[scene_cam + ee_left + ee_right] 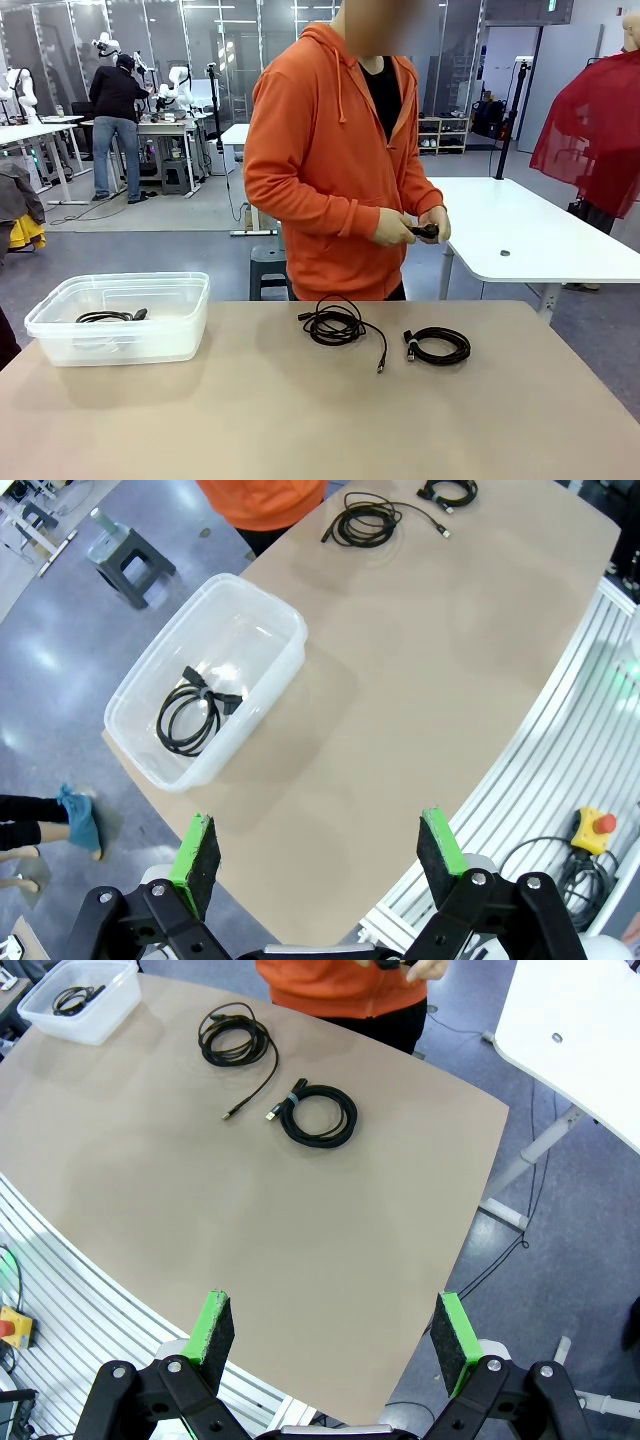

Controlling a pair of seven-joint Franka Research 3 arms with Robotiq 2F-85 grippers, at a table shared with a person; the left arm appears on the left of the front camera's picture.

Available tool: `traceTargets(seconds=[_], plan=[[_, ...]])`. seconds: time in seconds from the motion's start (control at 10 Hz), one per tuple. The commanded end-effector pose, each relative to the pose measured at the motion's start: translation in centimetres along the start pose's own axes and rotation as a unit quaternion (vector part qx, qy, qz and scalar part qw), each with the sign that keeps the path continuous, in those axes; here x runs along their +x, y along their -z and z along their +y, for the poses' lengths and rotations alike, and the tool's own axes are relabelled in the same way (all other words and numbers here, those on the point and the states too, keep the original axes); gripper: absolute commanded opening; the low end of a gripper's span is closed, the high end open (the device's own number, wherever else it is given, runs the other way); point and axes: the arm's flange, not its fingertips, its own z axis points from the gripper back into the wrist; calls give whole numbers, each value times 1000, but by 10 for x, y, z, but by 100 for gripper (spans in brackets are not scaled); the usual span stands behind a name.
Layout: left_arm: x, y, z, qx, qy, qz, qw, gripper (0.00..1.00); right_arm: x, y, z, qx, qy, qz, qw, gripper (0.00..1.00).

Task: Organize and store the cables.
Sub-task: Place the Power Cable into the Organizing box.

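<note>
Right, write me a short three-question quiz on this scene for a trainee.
1. True or false: the clear bin holds one coiled cable.
2. How many coils lie on the table? A one, B two, C three.
3. Fill in: the left gripper and right gripper both stand ____.
Key: 1 true. 2 B: the loose coil and the tidy coil. 3 open.
</note>
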Motion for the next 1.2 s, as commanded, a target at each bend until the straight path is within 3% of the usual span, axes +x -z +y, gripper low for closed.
traceTargets(seconds=[0.0,1.1], plan=[[-1,-2,0,2,2,0,1000,100,1,0,0,-1,-1,1,1000,100],[-1,-2,0,2,2,0,1000,100,1,0,0,-1,-1,1,1000,100]])
